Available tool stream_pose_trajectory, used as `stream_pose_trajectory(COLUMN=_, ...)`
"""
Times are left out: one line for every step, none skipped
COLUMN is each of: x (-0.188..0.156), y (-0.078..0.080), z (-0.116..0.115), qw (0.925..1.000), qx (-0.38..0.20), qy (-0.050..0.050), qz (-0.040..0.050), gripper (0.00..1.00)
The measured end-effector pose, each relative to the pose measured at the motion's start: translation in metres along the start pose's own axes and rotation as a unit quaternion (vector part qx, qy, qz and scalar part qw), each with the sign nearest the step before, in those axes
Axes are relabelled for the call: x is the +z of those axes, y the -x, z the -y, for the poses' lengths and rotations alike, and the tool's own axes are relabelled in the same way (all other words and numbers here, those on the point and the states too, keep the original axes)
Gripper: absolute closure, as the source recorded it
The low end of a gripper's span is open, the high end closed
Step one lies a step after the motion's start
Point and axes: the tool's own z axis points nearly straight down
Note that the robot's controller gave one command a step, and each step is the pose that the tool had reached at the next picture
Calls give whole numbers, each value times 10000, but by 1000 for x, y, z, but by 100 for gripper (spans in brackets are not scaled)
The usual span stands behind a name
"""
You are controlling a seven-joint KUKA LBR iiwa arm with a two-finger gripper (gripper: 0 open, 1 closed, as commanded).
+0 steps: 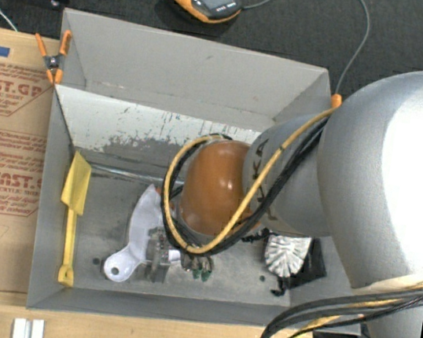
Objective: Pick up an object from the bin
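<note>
Bin (195, 74): grey metal w/ sloped walls, so loose things settle flat on the floor.
Arm (383, 191): in from the right, bent down over the bin's middle; the orange wrist cover (213, 184) & looped cables are robot parts, not pickables.
Tool (157, 263): low over the near-middle of the floor, just beside the white scoop. Apart or together – can't tell, the wrist hides too much.
White scoop (140, 217): prob. the target, judging by closeness. Lies flat, broad end far, round end near-left. Touching the tool or not – can't tell.
Yellow spatula (77, 191): along the left wall, blade far, handle near; well apart from the tool.
White brush (287, 254): right side w/ a black part beside it, tucked under the arm; awkward to reach from this pose.
Stage: est. at or just before the grasp; nothing looks lifted.
Risk: the scoop is thin & flat on metal, so it may slide or tip out unless caught squarely.
</note>
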Motion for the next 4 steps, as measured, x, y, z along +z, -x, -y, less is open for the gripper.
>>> stream_pose_trajectory(x=0, y=0, z=0, qw=10000, qx=0, qy=0, qz=0, gripper=100)
stream_pose_trajectory(x=-1, y=0, z=0, qw=10000, qx=0, qy=1, qz=2, gripper=100)
stream_pose_trajectory(x=-7, y=0, z=0, qw=10000, qx=1, qy=0, qz=-1, gripper=100)
stream_pose_trajectory(x=-16, y=-1, z=0, qw=10000, qx=1, qy=0, qz=-12, gripper=100)
